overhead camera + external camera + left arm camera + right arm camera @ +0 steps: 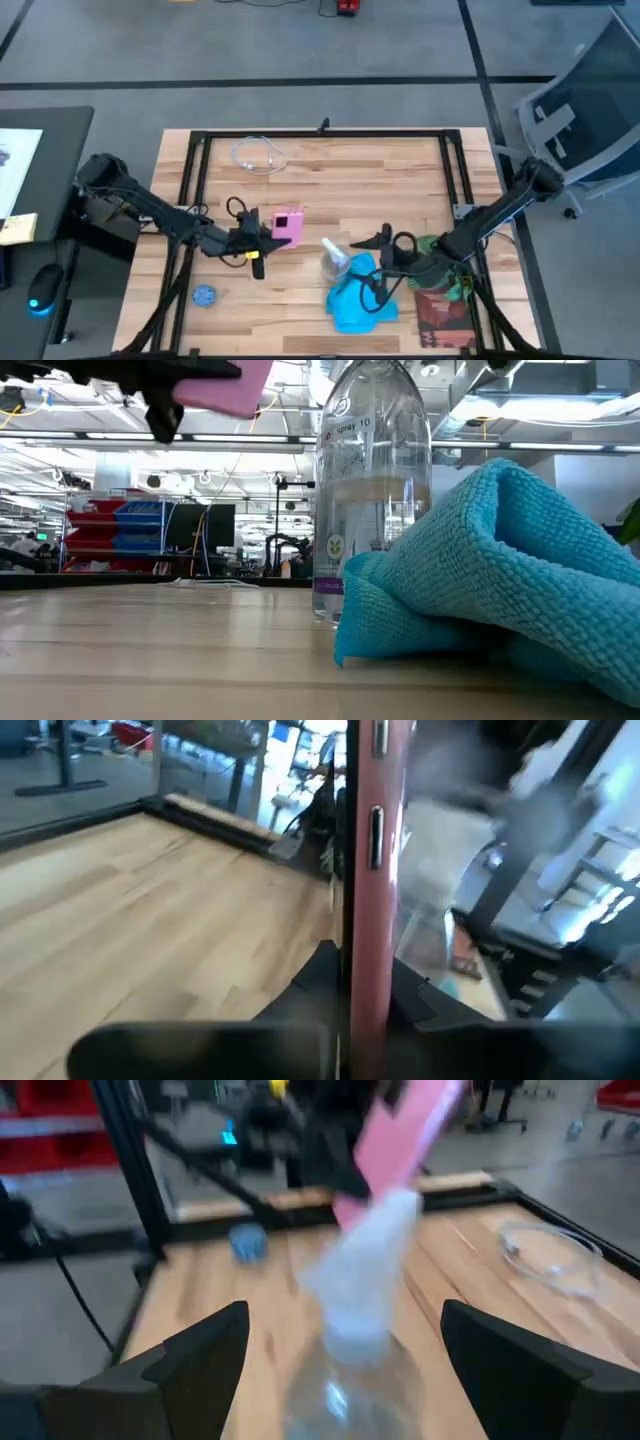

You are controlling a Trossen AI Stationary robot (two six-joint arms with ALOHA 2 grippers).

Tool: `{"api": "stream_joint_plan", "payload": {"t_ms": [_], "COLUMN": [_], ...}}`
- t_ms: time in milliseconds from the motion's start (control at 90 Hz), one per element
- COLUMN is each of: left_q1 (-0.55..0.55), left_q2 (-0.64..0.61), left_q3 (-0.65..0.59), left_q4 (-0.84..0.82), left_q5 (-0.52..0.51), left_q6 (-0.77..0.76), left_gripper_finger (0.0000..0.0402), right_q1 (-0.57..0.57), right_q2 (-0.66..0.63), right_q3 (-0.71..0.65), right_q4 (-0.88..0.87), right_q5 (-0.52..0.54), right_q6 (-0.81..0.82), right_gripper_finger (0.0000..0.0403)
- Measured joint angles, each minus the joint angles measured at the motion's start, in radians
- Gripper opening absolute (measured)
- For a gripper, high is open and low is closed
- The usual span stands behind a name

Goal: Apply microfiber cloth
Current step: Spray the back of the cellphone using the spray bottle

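The left gripper [268, 232] is pinched on a pink phone [287, 224] and holds it up above the table [400, 170]. In the left wrist view the phone [366, 870] stands on its thin edge between the two dark fingers, with side buttons showing. The low view shows only the phone's pink corner [235, 385] high up, so the phone is off the wood.

The right gripper [385, 262] has its fingers spread wide. It holds nothing. In the right wrist view the two fingers [200, 1355] stand far apart, with a clear bottle [355, 1330] between them and a bit ahead. They do not touch it there.

The bottle [335, 264] stands upright near the table's middle. Only the low view shows its label [345, 430], which reads "spray 10"; the small print lower down is too small to read.

The cloth [356, 297] is bright blue and lies bunched up on the table, right beside the bottle, under the right gripper. In the low view the cloth [500, 580] touches the bottle's foot.

The high view shows a small blue disc [204, 295] near the front left, a clear cable [258, 154] at the back, and a green and red bag [440, 290] at the right edge.
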Motion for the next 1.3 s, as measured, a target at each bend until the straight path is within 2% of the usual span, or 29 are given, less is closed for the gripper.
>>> {"api": "stream_joint_plan", "payload": {"t_ms": [167,256,333,456,478,600,756,844,944,1111,1300], "left_q1": [-0.005,-0.005,-0.005,-0.002,0.001,0.043,0.091,0.107,0.110,0.106,0.105], "left_q2": [0.031,0.047,0.073,0.140,0.155,0.252,0.392,0.456,0.505,0.540,0.540], "left_q3": [0.000,0.000,0.000,0.000,0.000,0.000,0.000,0.009,0.036,0.074,0.077], "left_q4": [0.020,0.025,0.036,0.100,0.112,0.211,0.460,0.551,0.540,0.542,0.543], "left_q5": [-0.023,-0.026,-0.025,-0.020,-0.017,0.033,0.151,0.184,0.181,0.188,0.186], "left_q6": [-0.024,-0.041,-0.051,-0.067,-0.072,-0.120,-0.095,-0.092,-0.095,-0.098,-0.102], "left_gripper_finger": [0.0006,0.0006,0.0006,0.0006,0.0006,0.0006,0.0006,0.0006,0.0006,0.0006,0.0006], "right_q1": [-0.028,-0.033,-0.038,-0.045,-0.045,-0.049,-0.059,-0.070,-0.092,-0.117,-0.113], "right_q2": [0.117,0.147,0.144,0.103,0.094,0.030,-0.069,-0.122,-0.173,-0.237,-0.271], "right_q3": [0.099,0.134,0.141,0.143,0.143,0.142,0.140,0.141,0.141,0.127,0.036], "right_q4": [0.000,-0.004,-0.022,-0.124,-0.149,-0.279,-0.392,-0.449,-0.554,-0.782,-0.797], "right_q5": [0.079,0.148,0.165,0.160,0.155,0.177,0.248,0.283,0.281,0.281,0.264], "right_q6": [-0.017,-0.051,-0.065,-0.056,-0.056,-0.055,-0.113,-0.142,-0.107,0.067,0.197], "right_gripper_finger": [0.0310,0.0282,0.0223,0.0077,0.0063,0.0069,0.0069,0.0069,0.0069,0.0069,0.0069]}}
